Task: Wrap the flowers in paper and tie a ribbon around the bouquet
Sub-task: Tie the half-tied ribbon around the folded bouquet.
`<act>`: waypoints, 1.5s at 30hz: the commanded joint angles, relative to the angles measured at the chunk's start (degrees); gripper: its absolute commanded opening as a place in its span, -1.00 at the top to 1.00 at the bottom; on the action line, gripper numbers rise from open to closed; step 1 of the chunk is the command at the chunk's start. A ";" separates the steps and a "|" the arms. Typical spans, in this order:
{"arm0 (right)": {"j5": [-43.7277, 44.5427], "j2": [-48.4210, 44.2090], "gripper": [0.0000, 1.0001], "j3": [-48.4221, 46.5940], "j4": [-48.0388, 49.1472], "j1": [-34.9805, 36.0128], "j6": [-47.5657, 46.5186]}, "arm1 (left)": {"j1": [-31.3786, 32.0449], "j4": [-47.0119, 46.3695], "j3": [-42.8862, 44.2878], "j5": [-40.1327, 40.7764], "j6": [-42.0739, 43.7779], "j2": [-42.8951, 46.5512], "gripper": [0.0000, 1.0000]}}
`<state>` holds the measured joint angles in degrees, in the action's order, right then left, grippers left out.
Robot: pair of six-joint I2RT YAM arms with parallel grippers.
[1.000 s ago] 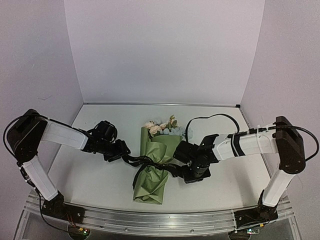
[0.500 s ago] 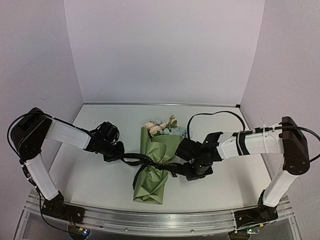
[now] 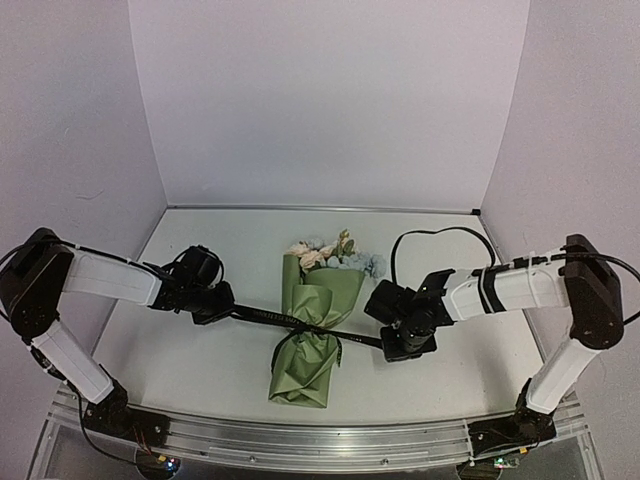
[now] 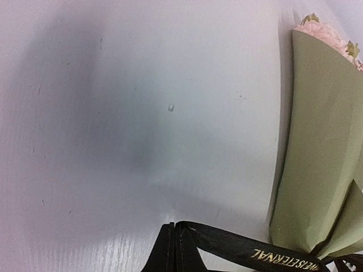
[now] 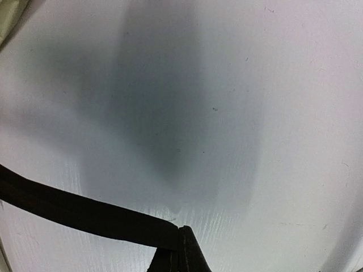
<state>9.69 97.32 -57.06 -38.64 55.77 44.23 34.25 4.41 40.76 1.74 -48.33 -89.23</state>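
Observation:
The bouquet (image 3: 312, 320) lies lengthwise in the middle of the table, a cone of olive-green paper (image 4: 320, 147) with pink, cream and blue flowers (image 3: 325, 252) poking out at its far end. The black ribbon (image 3: 265, 316) crosses the cone's waist, pulled in a straight line between both arms. Left of the bouquet, my left gripper (image 3: 222, 310) is shut on the bow's left loop, which shows pale lettering. To the right, my right gripper (image 3: 393, 343) is shut on the bow's right loop (image 5: 85, 212). The paper is pinched in where the ribbon crosses.
White walls close off the table at the back and both sides. A black cable (image 3: 430, 240) loops above the right arm. A metal rail (image 3: 300, 440) runs along the near edge.
The left gripper kept hold of the bow's left loop and moved left; the right gripper moved right. The slack ribbon has been drawn taut and the paper cinched at the waist.

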 commanded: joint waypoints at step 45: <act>-1.18 -10.67 0.08 -3.37 -5.93 1.53 -6.23 | 2.31 3.99 4.67 -16.23 16.15 9.37 -0.10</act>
<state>9.54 85.29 -56.56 -46.52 52.16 39.10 32.19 6.02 43.58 -13.22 -35.49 -81.54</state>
